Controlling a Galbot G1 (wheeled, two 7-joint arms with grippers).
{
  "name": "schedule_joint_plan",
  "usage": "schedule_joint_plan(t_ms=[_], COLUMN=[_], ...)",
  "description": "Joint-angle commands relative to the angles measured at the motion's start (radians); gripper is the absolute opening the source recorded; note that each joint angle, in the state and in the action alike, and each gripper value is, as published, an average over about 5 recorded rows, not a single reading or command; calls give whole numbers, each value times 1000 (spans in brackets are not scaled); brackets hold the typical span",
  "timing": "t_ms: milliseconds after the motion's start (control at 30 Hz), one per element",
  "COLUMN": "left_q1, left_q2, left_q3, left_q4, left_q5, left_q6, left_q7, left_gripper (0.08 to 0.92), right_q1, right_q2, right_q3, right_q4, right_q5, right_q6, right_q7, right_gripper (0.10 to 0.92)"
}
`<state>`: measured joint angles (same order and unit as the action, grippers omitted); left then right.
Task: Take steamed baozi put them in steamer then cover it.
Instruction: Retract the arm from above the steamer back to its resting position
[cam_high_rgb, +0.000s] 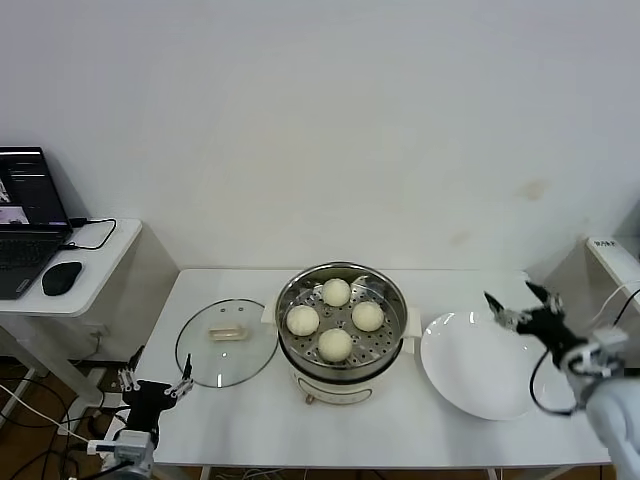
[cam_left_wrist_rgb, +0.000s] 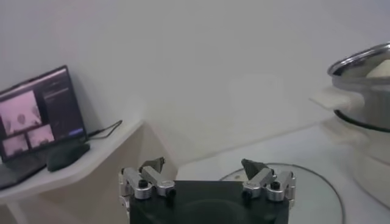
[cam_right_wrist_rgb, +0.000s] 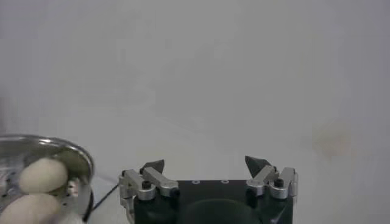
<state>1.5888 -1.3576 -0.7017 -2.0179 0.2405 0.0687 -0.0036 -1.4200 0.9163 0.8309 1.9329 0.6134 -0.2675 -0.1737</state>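
Four small round cream-white steamed baozi (cam_high_rgb: 335, 318) sit together on the perforated tray of the one round shiny stainless-steel steamer (cam_high_rgb: 342, 352) at the middle of the white table (cam_high_rgb: 250, 415), with the single round clear glass cover (cam_high_rgb: 226, 341) lying flat just beside it on the robot's left and one flat white plate (cam_high_rgb: 480, 365) on its right. The left gripper (cam_high_rgb: 152, 385) hangs with fingers spread and empty at the table's near left edge, close to the cover. The right gripper (cam_high_rgb: 513, 301), also spread and empty, hovers over the plate, apart from the steamer.

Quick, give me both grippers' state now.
Left gripper: open, empty, at the table's front left corner near the lid.
Right gripper: open, empty, above the plate.
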Motion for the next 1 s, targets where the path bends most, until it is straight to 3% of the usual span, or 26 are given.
schedule_joint_plan(t_ms=[33,167,267,400,533,633,1000], left_q1=[-23,-42,-61,-89,-151,-186,-296], left_q2=[53,80,94,116,107,105,116], left_q3=[68,119,158,192,189,182,239], left_q4=[106,151,176,192,274,324,420], left_q5=[743,903,978,954,879,890,945], left_q6=[-111,-79,-30,2,-78,-116,-58], left_q7=[-159,-272,-299,-224,-250,-218,-84], left_gripper=[823,823,823,823,823,823,823], right_q1=[-201,-204,-206,-204,-208,-215,-217], right_q2=[208,208,213,221,237,248,302], right_q3=[163,168,167,164,163,163,163], right_q4=[46,40,37,35,42,51,53], right_q5=[-12,-16,-23,-29,-37,-46,-75], right_q6=[77,75,75,75,72,72,82], right_q7=[60,60,58,56,53,49,42], right_gripper=[823,823,823,823,823,823,823])
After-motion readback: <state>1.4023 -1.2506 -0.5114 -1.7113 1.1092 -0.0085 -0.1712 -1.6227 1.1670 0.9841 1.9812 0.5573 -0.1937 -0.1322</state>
